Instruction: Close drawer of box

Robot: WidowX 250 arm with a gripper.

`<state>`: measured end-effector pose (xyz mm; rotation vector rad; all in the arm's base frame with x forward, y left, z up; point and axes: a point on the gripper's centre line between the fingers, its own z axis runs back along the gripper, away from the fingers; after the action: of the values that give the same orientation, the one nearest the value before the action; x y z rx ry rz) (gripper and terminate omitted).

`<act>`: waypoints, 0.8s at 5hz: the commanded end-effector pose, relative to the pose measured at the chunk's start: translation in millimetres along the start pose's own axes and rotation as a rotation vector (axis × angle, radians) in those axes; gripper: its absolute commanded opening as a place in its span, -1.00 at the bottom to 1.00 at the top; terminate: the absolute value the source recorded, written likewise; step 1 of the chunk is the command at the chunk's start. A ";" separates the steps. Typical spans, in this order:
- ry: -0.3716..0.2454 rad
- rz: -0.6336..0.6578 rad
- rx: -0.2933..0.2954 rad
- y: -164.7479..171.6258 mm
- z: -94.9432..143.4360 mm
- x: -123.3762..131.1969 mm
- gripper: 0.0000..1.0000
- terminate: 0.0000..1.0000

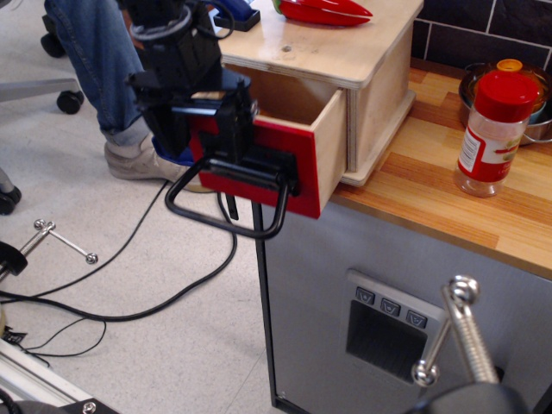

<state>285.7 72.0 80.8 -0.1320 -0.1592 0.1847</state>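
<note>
The pale plywood box [345,52] stands on the corner of the wooden counter. Its drawer [332,147] sticks out about a third of its length towards the left front. The red front panel [280,168] faces the floor side, with the black loop handle [226,211] hanging below it. My black gripper [203,138] is at the left part of the red panel, touching it. Its fingers [235,129] are spread apart and hold nothing. The inside of the drawer is mostly hidden.
A red pepper-shaped item [323,10] and a blue-black object [237,13] lie on the box top. A red-capped spice bottle [492,129] and a metal pot [539,116] stand on the counter [448,198]. A grey cabinet [371,302] is below; a person's leg [95,52] and cables [129,302] are at the left.
</note>
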 end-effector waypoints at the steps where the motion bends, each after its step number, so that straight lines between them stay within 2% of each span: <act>1: -0.108 0.014 0.030 1.3 20.7 41.3 1.00 -1.00; 3: -0.145 0.027 0.052 3.9 6.4 51.7 1.00 -1.00; 4: -0.150 0.049 0.049 4.1 7.6 59.0 1.00 -1.00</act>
<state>332.7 85.9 80.0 -0.0796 -0.2390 0.2470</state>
